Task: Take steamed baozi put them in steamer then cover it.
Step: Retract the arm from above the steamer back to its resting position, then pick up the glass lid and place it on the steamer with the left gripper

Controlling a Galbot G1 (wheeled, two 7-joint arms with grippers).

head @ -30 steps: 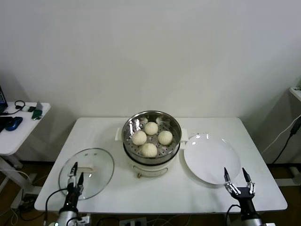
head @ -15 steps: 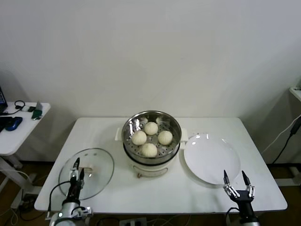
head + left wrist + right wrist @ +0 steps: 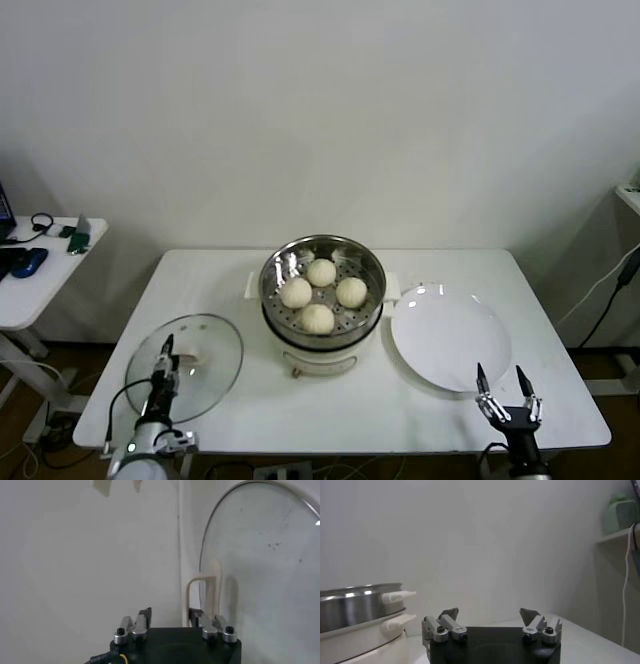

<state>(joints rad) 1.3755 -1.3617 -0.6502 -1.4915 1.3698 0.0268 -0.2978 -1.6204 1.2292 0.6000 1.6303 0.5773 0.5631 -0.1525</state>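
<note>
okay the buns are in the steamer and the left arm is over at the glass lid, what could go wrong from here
The left gripper sits over the glass lid's middle, and its white handle is thin; a poor pinch there could let the lid slip. The lid must be carried over to the steamer, so it might clip the steel rim or land crooked over the four baozi.

White rectangular table [image 3: 220, 275] carried a cream-based stainless-steel steamer [image 3: 322, 330] at centre, clear glass cover [image 3: 205, 360] left, flat white plate [image 3: 445, 340] right
</note>
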